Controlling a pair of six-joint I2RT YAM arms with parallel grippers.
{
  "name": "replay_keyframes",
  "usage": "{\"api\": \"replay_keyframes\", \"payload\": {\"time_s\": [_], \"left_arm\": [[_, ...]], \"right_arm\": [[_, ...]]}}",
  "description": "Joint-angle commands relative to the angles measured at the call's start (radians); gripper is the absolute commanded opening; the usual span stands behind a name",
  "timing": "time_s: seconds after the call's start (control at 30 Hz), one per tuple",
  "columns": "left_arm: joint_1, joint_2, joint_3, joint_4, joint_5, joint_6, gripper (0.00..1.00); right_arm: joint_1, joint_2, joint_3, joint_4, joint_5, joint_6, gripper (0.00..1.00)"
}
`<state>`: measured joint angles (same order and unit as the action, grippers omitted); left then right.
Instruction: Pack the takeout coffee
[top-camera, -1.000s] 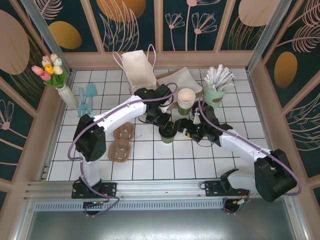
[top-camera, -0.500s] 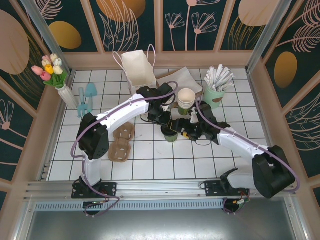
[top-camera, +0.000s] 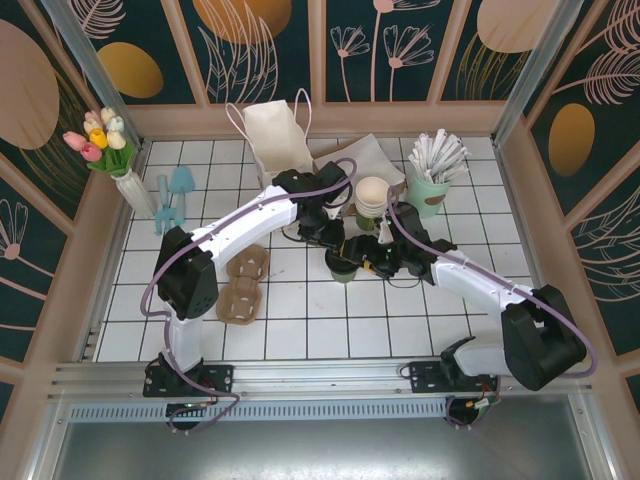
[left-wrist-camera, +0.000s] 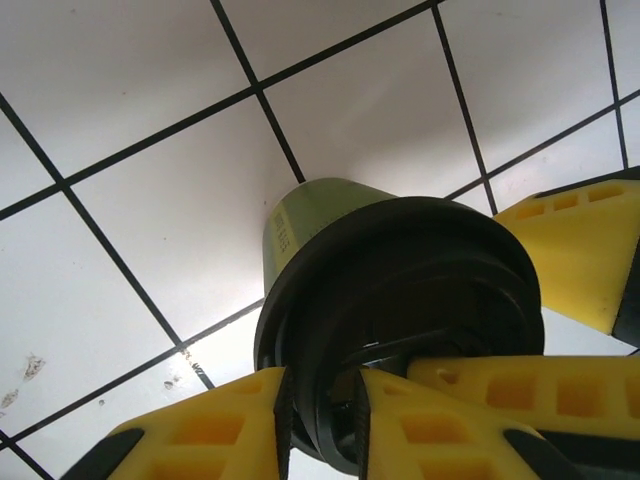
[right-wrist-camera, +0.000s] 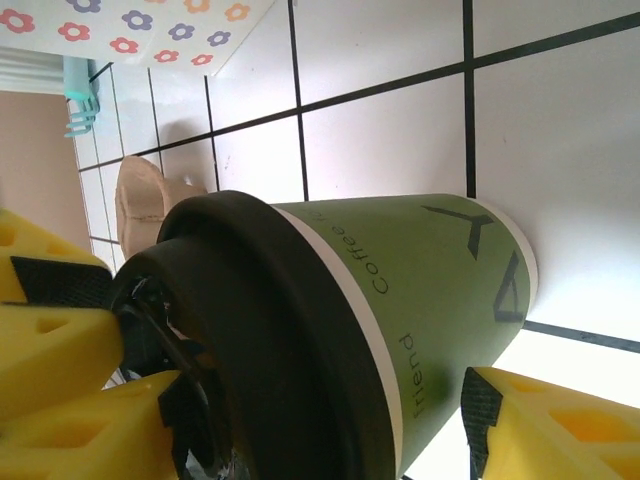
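The takeout coffee (top-camera: 343, 266), a dark green paper cup (right-wrist-camera: 430, 290) with a black lid (left-wrist-camera: 410, 300), stands upright on the white tiles at mid-table. My left gripper (top-camera: 336, 243) reaches down from above, and its yellow fingers (left-wrist-camera: 322, 400) are slightly open at the lid's rim. My right gripper (top-camera: 369, 262) comes in from the right and is open beside the cup. One of its fingers (right-wrist-camera: 520, 430) sits close to the green wall with a thin gap. Its other finger is at the lid.
A white paper bag (top-camera: 275, 135) stands open at the back. A stack of lidless cream-rimmed cups (top-camera: 373, 195) and a mint green holder of white sticks (top-camera: 432, 180) stand just behind the cup. Cardboard cup carriers (top-camera: 244, 285) lie to the left, and a tulip vase (top-camera: 136, 193) stands far left.
My right gripper has slid left, in close to the cup. The cup and my left gripper have shifted slightly to the right.
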<state>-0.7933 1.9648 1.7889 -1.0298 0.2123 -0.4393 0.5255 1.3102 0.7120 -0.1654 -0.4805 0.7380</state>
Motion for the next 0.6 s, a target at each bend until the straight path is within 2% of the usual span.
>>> {"api": "replay_keyframes", "payload": {"time_s": [0.0,0.1,0.2,0.37,0.57], "left_arm": [[-0.006,-0.01,0.036,-0.019,0.025,0.004,0.27],[-0.002,-0.034,0.044,-0.001,-0.005,-0.005,0.35],[0.019,-0.093,-0.005,0.078,-0.058,-0.044,0.52],[0.094,-0.203,-0.218,0.272,-0.093,-0.171,0.63],[0.112,-0.29,-0.371,0.395,-0.14,-0.256,0.78]], "right_arm": [[0.008,0.027,0.014,-0.068,0.043,-0.014,0.71],[0.008,0.039,0.019,-0.078,0.049,-0.011,0.69],[0.008,0.047,0.018,-0.083,0.055,-0.009,0.68],[0.008,0.071,0.014,-0.102,0.069,-0.009,0.63],[0.006,0.09,0.015,-0.156,0.095,-0.047,0.61]]}}
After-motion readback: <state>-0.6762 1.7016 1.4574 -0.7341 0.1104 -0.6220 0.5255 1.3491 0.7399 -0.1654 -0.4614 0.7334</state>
